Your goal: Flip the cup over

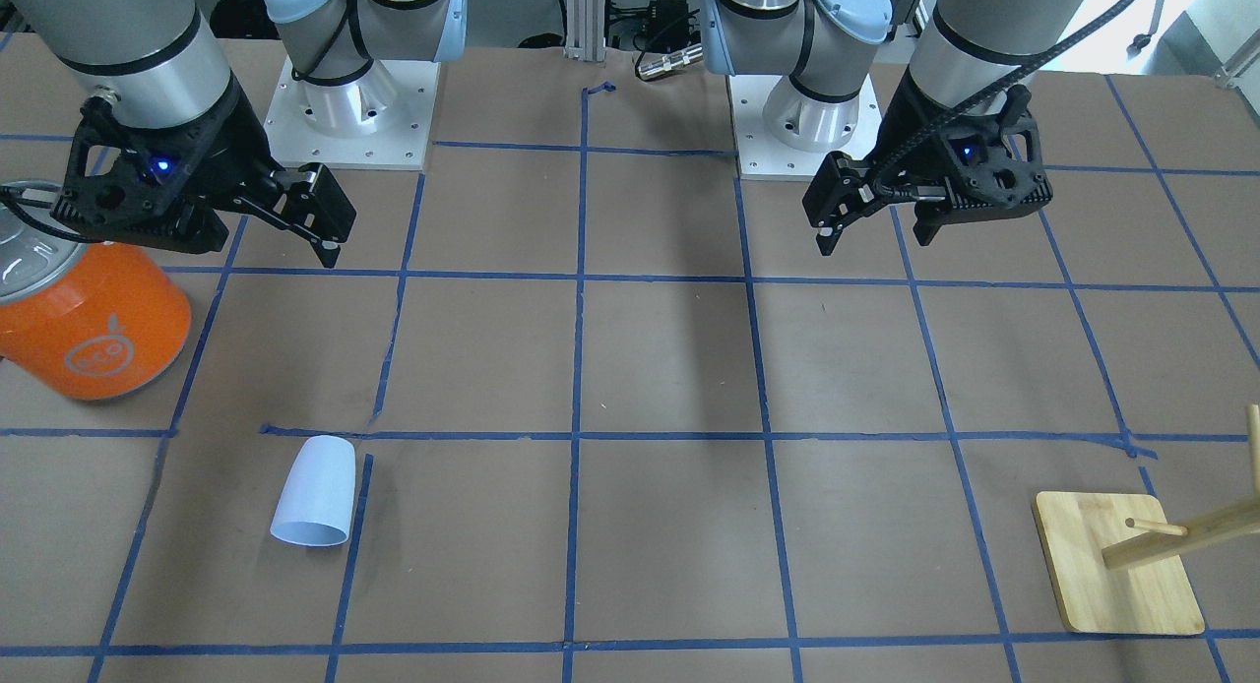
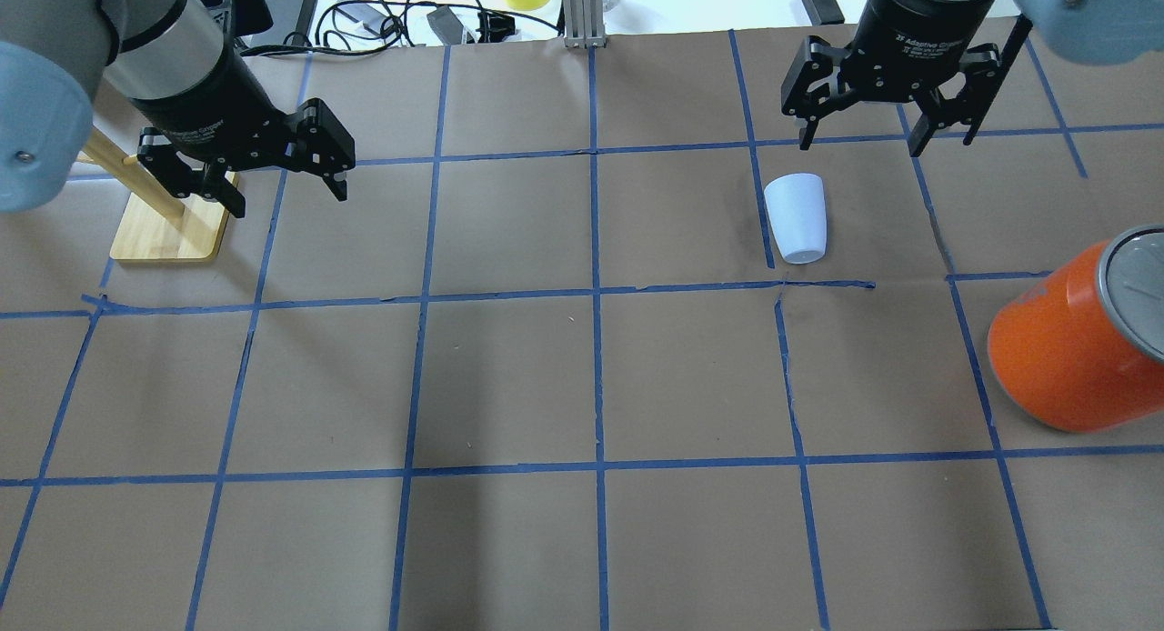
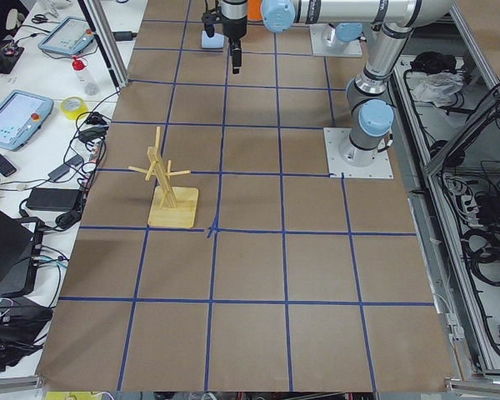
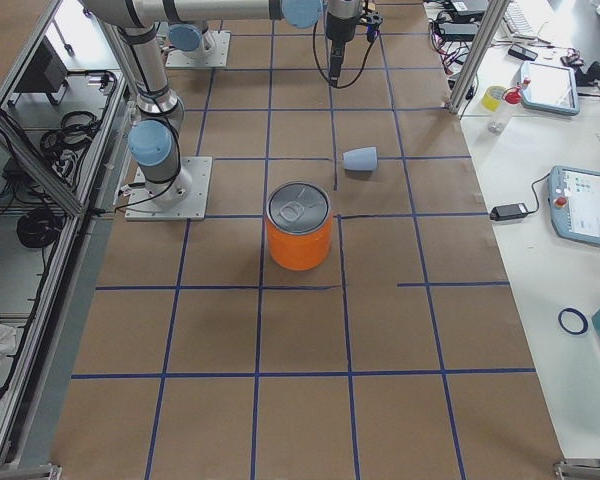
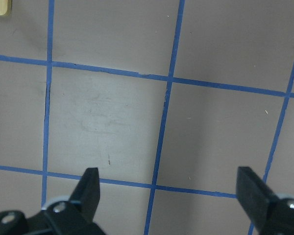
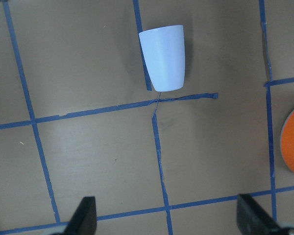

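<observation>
My right gripper (image 2: 859, 140) hangs above the table (image 2: 509, 376) with its jaws spread wide and nothing between them, and my left gripper (image 2: 291, 199) is likewise spread and empty, over by the wooden stand (image 2: 168, 235). The cup (image 2: 797, 218) lies on its side on my right half of the table, against a blue tape line (image 2: 745, 113), wide rim pointing away from me, clear of both grippers and well apart from the orange can (image 2: 1064, 358)

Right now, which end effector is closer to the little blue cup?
The right. The right end effector hangs open in the air close to the cup, which lies on its side. The left end effector is far off on the other side, toward the wooden stand.
</observation>
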`<state>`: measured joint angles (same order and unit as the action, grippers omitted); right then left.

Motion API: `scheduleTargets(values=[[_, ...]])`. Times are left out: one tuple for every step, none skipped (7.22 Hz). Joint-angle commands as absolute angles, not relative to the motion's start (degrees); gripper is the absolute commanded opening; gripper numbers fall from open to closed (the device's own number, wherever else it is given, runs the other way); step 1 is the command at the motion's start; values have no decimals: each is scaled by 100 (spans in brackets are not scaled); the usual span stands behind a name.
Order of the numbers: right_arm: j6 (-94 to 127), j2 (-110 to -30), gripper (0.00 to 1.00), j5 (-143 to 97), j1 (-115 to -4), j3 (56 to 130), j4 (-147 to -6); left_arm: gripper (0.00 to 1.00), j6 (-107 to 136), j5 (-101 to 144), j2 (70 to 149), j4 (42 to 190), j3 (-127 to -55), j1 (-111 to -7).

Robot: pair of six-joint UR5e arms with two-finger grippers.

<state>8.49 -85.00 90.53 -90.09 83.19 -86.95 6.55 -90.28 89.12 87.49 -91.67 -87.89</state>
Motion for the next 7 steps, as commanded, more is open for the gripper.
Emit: scheduleTargets(values=[[826, -8499, 100, 9053, -9009, 8332, -8701, 100, 659, -9044, 8912, 8745, -9167, -8789], [817, -8499, 100, 9053, -9009, 8332, -8701, 100, 659, -9035, 8903, 8754, -9167, -8789], [826, -8499, 100, 9053, -9009, 8323, -8701, 100, 659, -9035, 8912, 8754, -9167, -8789], [826, -8499, 100, 9053, -9009, 8332, -8701, 100, 659, -9035, 8912, 8754, -9167, -8789], [826, -8499, 100, 9053, -9009, 8332, -8692, 100, 659, -9035, 8912, 8754, -9167, -8789], [757, -8482, 100, 9044, -9009, 8315, -8736, 100, 659, -9035, 8912, 8754, -9167, -8789], [695, -8351, 100, 9061, -8948, 8227, -8945, 100, 650, -9035, 8912, 8754, -9167, -8789]])
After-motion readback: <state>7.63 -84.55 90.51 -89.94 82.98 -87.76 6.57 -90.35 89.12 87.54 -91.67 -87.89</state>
